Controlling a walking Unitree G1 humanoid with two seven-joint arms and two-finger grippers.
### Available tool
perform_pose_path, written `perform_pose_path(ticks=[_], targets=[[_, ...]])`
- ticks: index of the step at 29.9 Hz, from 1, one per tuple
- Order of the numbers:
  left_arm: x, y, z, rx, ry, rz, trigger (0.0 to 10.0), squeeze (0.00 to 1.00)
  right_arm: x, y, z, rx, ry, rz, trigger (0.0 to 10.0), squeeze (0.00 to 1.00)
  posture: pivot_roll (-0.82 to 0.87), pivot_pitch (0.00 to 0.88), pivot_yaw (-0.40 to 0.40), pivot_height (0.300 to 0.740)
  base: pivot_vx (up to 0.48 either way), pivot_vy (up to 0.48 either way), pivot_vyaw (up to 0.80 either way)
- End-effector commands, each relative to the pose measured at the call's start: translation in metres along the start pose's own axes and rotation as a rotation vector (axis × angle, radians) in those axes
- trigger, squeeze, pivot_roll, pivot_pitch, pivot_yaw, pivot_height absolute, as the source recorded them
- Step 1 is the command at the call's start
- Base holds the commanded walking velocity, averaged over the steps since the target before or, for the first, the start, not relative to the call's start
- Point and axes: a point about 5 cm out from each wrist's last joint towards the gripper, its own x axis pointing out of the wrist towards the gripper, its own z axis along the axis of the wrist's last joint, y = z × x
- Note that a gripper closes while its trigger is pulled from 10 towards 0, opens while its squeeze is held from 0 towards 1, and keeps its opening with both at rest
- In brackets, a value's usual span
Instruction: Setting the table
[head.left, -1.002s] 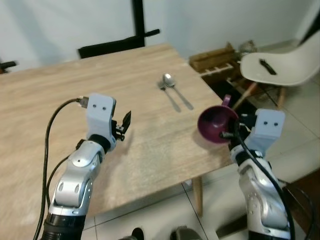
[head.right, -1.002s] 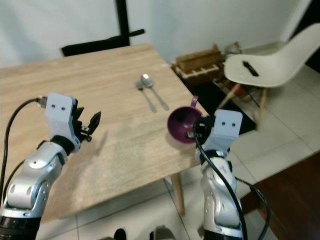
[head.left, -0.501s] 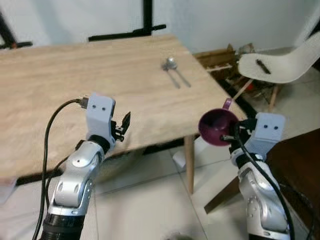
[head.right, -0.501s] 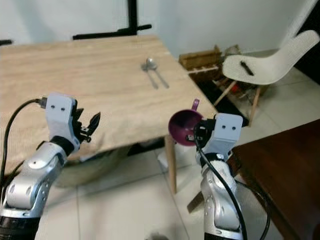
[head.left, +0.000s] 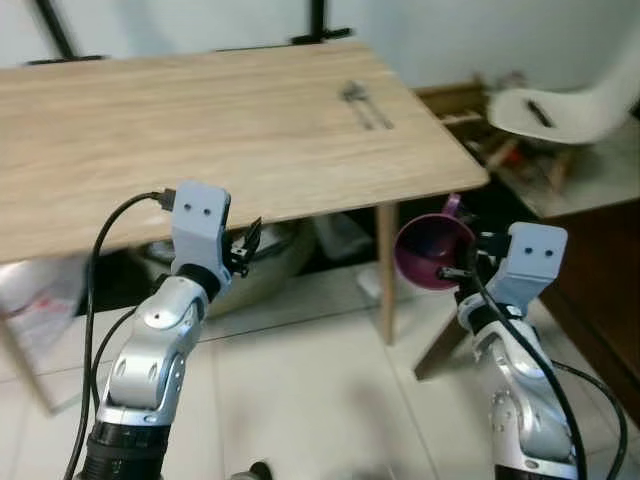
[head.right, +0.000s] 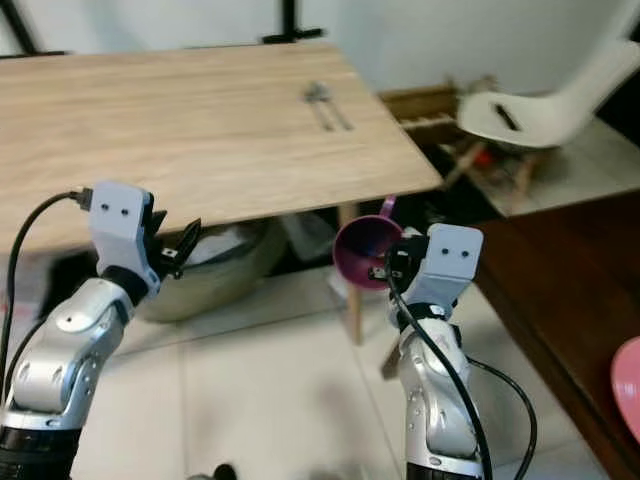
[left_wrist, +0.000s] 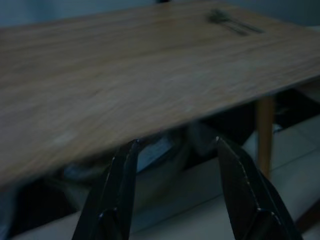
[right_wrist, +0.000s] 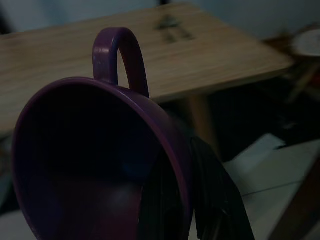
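The right gripper (head.left: 462, 270) is clamped on the rim of the purple cup (head.left: 432, 250), held in the air beside the corner of the table (head.left: 200, 110), above the level of its top. The left gripper (head.left: 245, 243), fingers apart and empty, is held in front of the table's near edge.

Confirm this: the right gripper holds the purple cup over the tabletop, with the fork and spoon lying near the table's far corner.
Not quite. In the left eye view, the right gripper holds the purple cup off the table, above the floor beside its leg. The fork and spoon do lie near the far corner.
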Motion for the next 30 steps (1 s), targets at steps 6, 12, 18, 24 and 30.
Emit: perform_pose_path(ticks=[6,12,18,24,30], targets=[[0.0028,-0.0014,-0.0032,-0.006,0.025,0.001,10.0,0.00,-0.0002,-0.0018,0.0007,0.017,-0.003,-0.005,10.0,0.00,-0.15,0.000,0.066,0.740,0.000,0.000,-0.40],[0.0037,-0.0014,-0.0035,-0.005,0.026,0.002,10.0,0.00,0.0003,-0.0032,0.0007,0.016,-0.002,-0.014,10.0,0.00,-0.15,0.000,0.065,0.740,0.000,0.000,-0.53],[0.0039,-0.0016,-0.0035,-0.005,0.027,0.003,10.0,0.00,0.0008,-0.0034,0.0008,0.017,-0.002,-0.013,10.0,0.00,-0.15,0.000,0.065,0.740,0.000,0.000,-0.27],[0.0039,-0.0016,-0.0039,-0.005,0.029,0.002,10.0,0.00,0.0006,-0.0033,0.0006,0.019,-0.001,-0.012,10.0,0.00,-0.15,0.000,0.066,0.740,0.000,0.000,-0.13],[0.0036,-0.0020,-0.0043,-0.005,0.029,0.000,10.0,0.00,0.0004,-0.0033,0.0004,0.020,-0.001,-0.012,10.0,0.00,-0.15,0.000,0.067,0.740,0.000,0.000,-0.27]])
